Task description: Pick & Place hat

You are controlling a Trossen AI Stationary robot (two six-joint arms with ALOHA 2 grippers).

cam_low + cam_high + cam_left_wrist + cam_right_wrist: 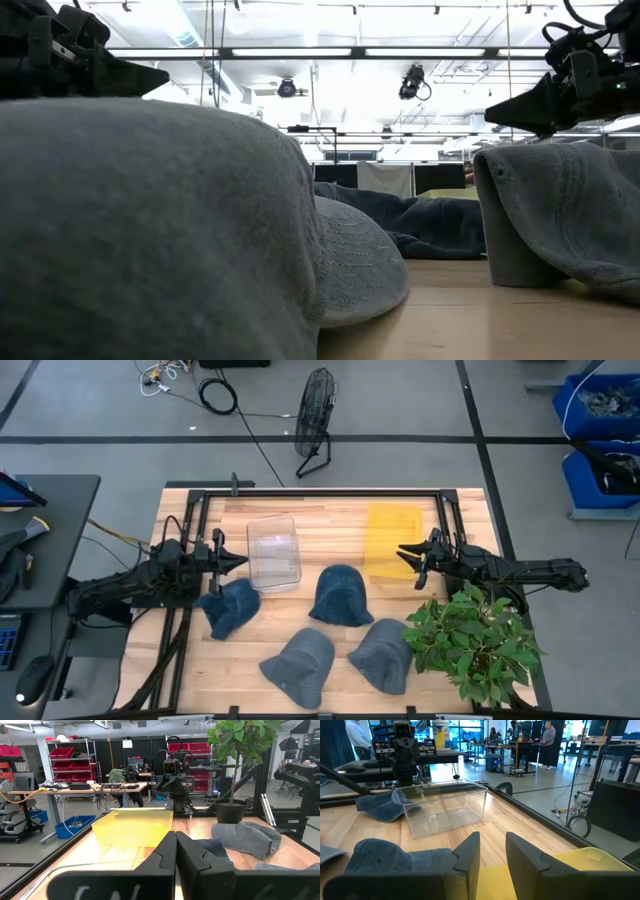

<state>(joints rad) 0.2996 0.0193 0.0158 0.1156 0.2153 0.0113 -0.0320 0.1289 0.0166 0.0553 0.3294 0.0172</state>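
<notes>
Denim-blue and grey soft hats, four in all, lie mid-surface, one [230, 606] touching the left pincer [240, 561] beside a clear plastic bin [274, 549]. Left wrist view: fingers together. Right pincer [492, 851]: fingers apart over a yellow bin [590, 860].

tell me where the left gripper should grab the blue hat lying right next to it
Probably the bunched fabric at the top of the blue hat, coming straight down. It sits crown up on the table, so raised folds give the left gripper something to pinch; the edges hug the wood.

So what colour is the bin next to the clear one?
The bin is translucent yellow, clearest in the left wrist view.
</notes>
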